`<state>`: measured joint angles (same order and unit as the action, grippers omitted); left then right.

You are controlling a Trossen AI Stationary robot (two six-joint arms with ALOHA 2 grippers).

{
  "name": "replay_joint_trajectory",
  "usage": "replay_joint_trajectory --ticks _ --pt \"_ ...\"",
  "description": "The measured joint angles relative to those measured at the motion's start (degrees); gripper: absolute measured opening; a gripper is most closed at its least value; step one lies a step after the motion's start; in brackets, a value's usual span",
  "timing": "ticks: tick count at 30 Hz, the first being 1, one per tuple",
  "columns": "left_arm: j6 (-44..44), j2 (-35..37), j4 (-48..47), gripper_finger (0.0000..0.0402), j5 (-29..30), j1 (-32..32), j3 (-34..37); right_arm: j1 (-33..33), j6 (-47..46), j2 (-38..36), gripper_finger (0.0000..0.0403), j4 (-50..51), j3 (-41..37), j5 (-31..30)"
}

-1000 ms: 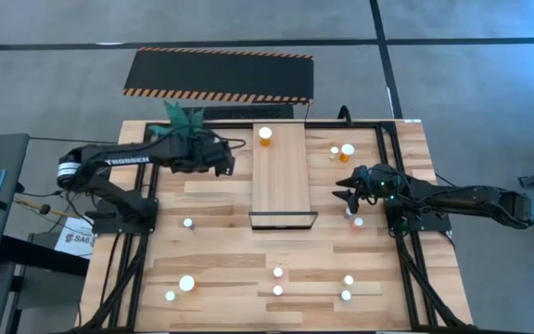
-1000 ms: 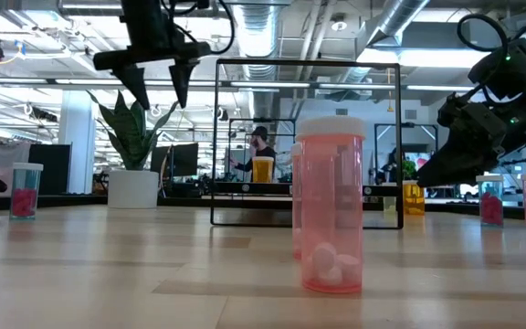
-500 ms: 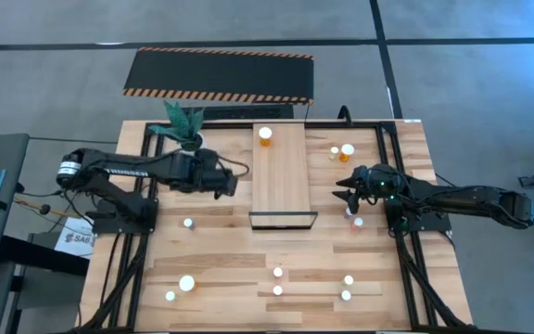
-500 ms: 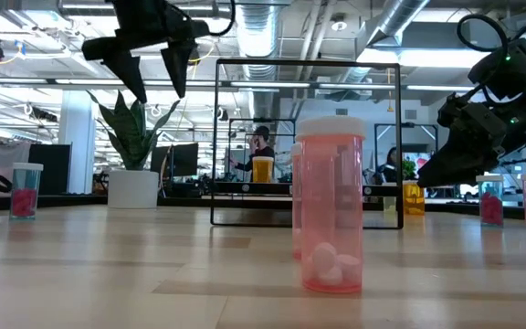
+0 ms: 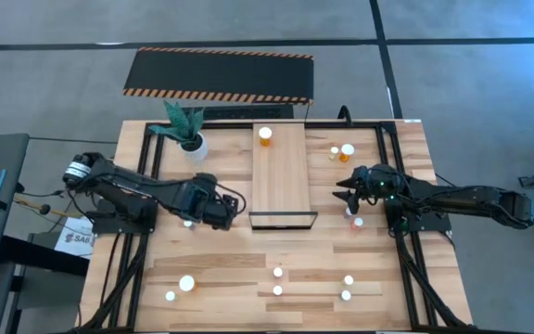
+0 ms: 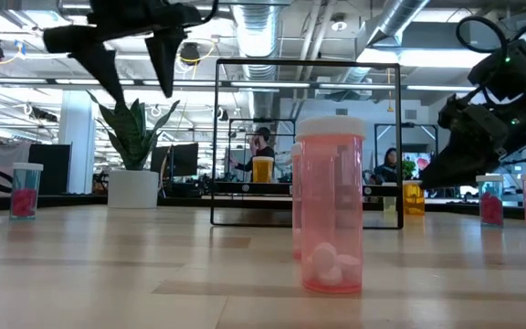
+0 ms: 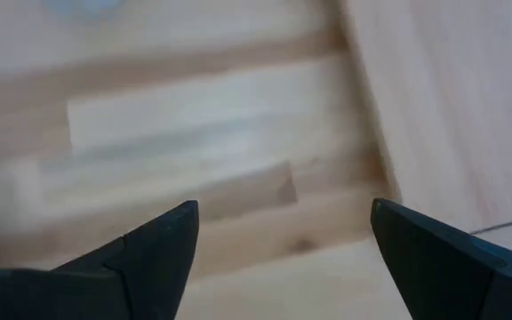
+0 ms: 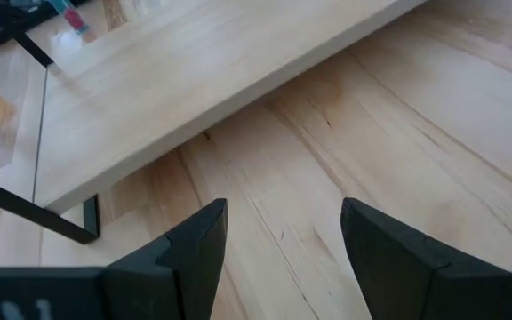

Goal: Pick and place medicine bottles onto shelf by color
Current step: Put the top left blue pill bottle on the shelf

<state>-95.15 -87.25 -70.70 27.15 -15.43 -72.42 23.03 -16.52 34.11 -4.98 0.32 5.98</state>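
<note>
Plank table (image 5: 221,264) on a grey floor, open office behind it in the low view. Nearest the low camera, centre frame, a pink bottle (image 6: 330,204) with a white cap stands upright with pills inside. In the high view more white-capped bottles (image 5: 277,281) sit scattered along the lower part of the table, one pair (image 5: 354,216) just below the right claw. Left claw (image 5: 231,210) hangs left of centre, beside the shelf's framed end, jaws spread wide and holding nothing; its wrist view shows only bare planks between the fingers (image 7: 158,249). Right claw (image 5: 343,190) sits right of centre, apart from the shelf's long edge, jaws partly open, nothing between them. Shelf (image 5: 282,172) runs up the middle of the frame, black frame at its lower end. One orange bottle (image 5: 265,135) stands at the shelf's top end. Two more orange bottles (image 5: 345,151) upper right. Potted plant (image 5: 188,130) upper left, striped black mat (image 5: 221,74) beyond the table.
</note>
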Motion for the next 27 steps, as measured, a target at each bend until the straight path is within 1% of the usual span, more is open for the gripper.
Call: replay_joint_trajectory --ticks 3,9,13,16,21,24,27 --pt "-5.92 -1.57 -1.05 0.032 -2.92 -1.78 0.0 0.0 0.01 -0.01 0.0246 0.53 -0.01 0.0" --pt "-11.86 -2.92 -1.9 0.032 -3.73 -3.88 -0.11 0.0 -0.01 -0.02 0.0246 0.32 0.0 -0.02" --pt "-18.48 -3.42 -5.75 0.032 -8.74 -4.29 -0.07 0.0 0.01 0.0 0.0246 0.38 0.0 0.0" --pt "-21.69 -3.56 -9.14 0.032 -11.63 -4.62 -0.04 0.0 -0.01 -0.02 0.0246 0.4 -0.02 0.0" --pt "-26.18 -3.69 -15.26 0.032 -12.79 -5.53 0.07 0.0 0.0 0.0 0.0246 0.38 -0.02 -0.01" --pt "-29.23 -3.21 -16.2 0.032 -12.98 -6.83 1.6 0.0 0.01 -0.02 0.0246 0.33 0.0 0.0" --pt "-31.83 -1.25 -14.84 0.032 -12.6 -7.73 5.08 0.0 -0.01 0.0 0.0246 0.31 -0.01 0.0"
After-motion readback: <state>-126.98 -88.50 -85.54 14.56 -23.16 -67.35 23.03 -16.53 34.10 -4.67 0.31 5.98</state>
